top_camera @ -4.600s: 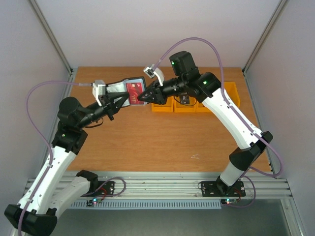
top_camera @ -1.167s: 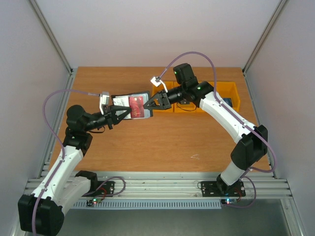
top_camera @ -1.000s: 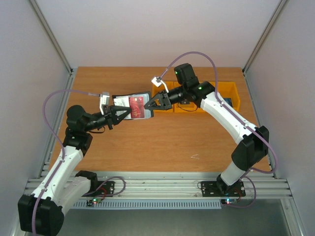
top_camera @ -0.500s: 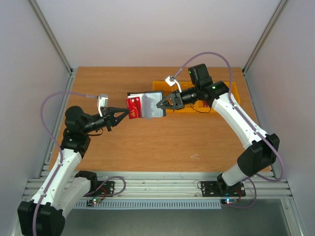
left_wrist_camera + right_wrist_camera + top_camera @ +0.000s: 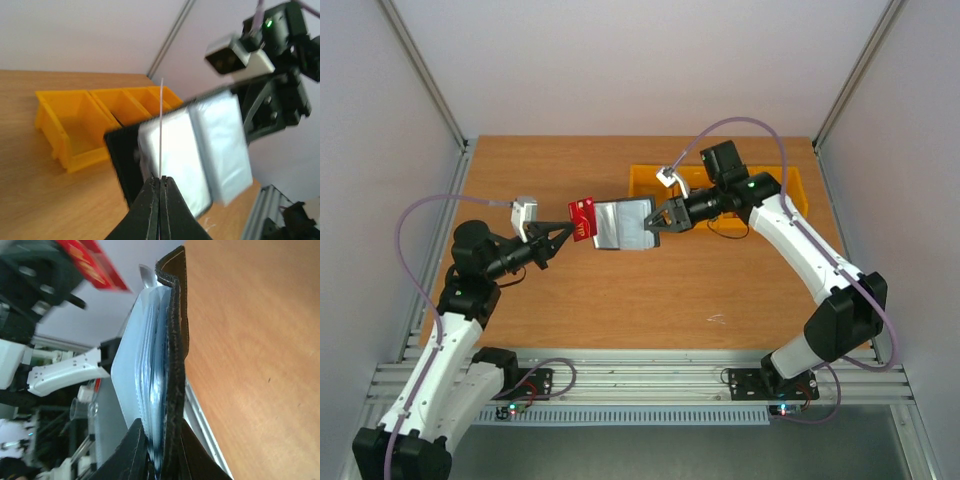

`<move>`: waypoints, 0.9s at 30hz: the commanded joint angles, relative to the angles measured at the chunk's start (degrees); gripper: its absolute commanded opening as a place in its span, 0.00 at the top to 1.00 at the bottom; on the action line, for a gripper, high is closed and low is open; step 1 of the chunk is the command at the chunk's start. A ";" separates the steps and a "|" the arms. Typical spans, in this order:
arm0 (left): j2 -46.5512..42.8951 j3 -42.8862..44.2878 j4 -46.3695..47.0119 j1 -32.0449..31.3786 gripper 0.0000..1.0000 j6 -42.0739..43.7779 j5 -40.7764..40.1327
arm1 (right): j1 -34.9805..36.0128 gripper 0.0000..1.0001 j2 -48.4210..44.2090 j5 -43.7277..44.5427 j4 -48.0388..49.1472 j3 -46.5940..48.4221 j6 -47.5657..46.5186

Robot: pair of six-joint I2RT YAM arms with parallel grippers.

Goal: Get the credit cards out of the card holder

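Left tool (image 5: 567, 230) pinches the red card (image 5: 583, 215) just beside the card holder (image 5: 620, 224), which right tool (image 5: 653, 222) clamps.

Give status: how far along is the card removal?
Done: red card looks out of the holder, pinched by the left gripper. In hand: right gripper holds the open holder aloft. Left: set the card down; its sleeves may hide more cards.

Lab test cell: white panel walls (image 5: 620, 60), aluminium rail base (image 5: 650, 383).
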 commanded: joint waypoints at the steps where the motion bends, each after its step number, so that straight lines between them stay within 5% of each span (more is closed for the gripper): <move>1: -2.49 1.38 0.55 0.23 1.00 2.19 -1.34 | 4.89 0.99 4.48 -0.83 12.11 -6.86 9.13; 6: -3.12 0.52 0.71 0.23 1.00 -1.24 -0.99 | 7.36 0.99 11.96 -1.60 25.86 -11.17 18.12; 15: -4.10 0.19 3.43 0.23 1.00 -4.10 -1.43 | 6.28 0.98 24.39 1.25 22.98 -11.52 16.91; 21: -4.16 -0.20 3.87 0.23 1.00 -4.75 -1.97 | 1.64 0.76 27.11 8.55 14.88 -12.60 16.89; 27: -4.17 0.13 3.73 0.24 1.00 -4.17 -1.70 | -2.33 0.49 18.99 22.29 0.60 -12.84 14.37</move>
